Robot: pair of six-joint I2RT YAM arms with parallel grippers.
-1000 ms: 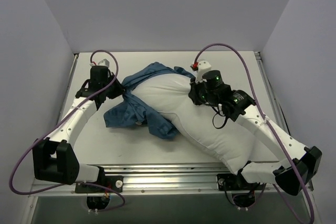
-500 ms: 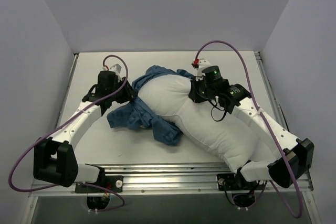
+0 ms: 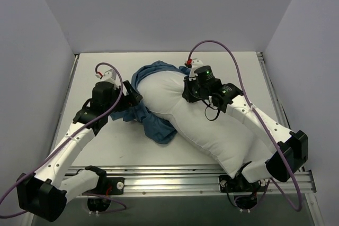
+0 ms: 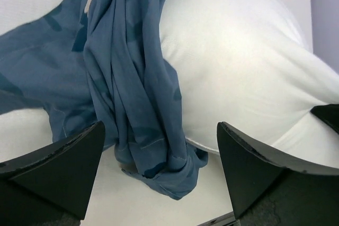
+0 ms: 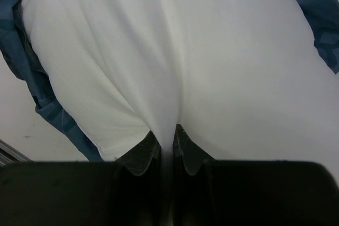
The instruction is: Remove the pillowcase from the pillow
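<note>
The white pillow [image 3: 201, 123] lies diagonally across the table. The dark blue pillowcase [image 3: 154, 126] is bunched round its far left end and along its left flank. My left gripper [image 3: 132, 97] stands open beside that bunch, touching nothing. In the left wrist view the twisted pillowcase [image 4: 132, 83] hangs between the wide-apart fingers [image 4: 69, 165], with the pillow [image 4: 238, 62] to the right. My right gripper [image 3: 189, 91] is shut on a pinched fold of the pillow [image 5: 175, 51] near its far end, and pillowcase [image 5: 50, 112] shows at the edges of the right wrist view.
The white tabletop [image 3: 100, 141] is bounded by grey walls on the left, back and right. A metal rail [image 3: 169, 175] runs along the near edge. Purple cables loop above both wrists.
My left gripper has opened and let go of the pillowcase, shifting right toward the pillow. The blue bunch has slackened back against the pillow. My right gripper has carried the pillow's far end leftward.
</note>
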